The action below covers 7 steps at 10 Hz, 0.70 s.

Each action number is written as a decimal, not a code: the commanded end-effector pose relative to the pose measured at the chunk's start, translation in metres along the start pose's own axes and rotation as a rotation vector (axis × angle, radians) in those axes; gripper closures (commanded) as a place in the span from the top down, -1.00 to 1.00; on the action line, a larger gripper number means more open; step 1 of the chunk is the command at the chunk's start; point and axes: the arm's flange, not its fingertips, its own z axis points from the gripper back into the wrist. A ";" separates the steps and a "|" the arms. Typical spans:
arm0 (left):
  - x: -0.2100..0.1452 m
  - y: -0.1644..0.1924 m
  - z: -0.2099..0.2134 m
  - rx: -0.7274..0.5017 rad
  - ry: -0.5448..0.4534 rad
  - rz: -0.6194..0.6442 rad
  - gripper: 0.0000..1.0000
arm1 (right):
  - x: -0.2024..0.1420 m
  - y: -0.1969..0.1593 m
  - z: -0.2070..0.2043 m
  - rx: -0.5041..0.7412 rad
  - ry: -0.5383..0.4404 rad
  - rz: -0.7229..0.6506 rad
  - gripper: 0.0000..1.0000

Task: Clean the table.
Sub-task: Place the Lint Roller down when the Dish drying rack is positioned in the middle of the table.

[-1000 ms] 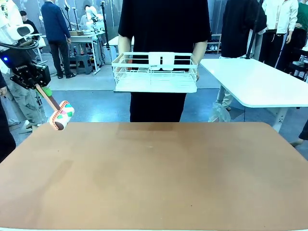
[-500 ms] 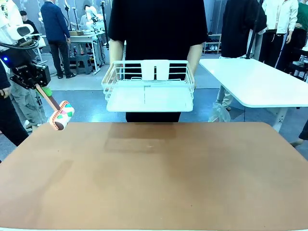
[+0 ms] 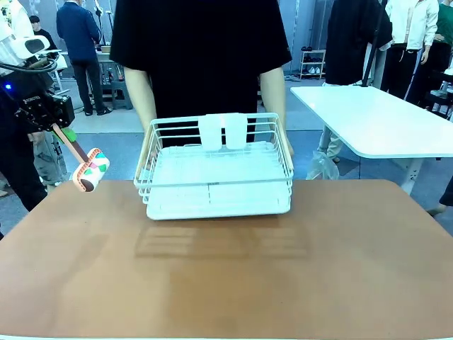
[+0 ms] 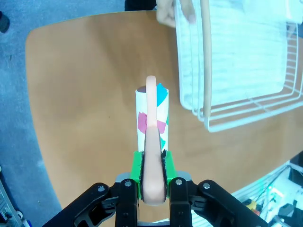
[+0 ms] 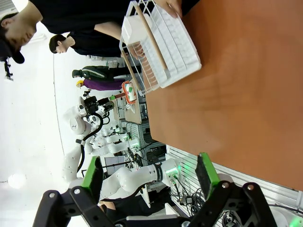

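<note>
A: The person has lowered the rack [image 3: 218, 173] from chest height to just over the far desk [image 3: 226, 283].

B: The left claw [image 3: 62, 132] stays clenched on the roller [image 3: 90, 170], above the desk's far-left corner; its head points toward the desk.

A: The wrist view shows the rack just beside the roller. The right claw [image 5: 149, 177] gapes, released.
</note>
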 end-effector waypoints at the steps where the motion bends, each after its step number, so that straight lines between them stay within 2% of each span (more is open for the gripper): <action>1: 0.000 0.000 0.004 0.003 -0.006 0.002 -0.57 | -0.001 0.002 0.001 0.013 -0.002 0.010 1.00; 7: 0.000 0.000 0.004 0.003 -0.006 0.002 -0.57 | -0.001 0.002 0.001 0.013 -0.002 0.010 1.00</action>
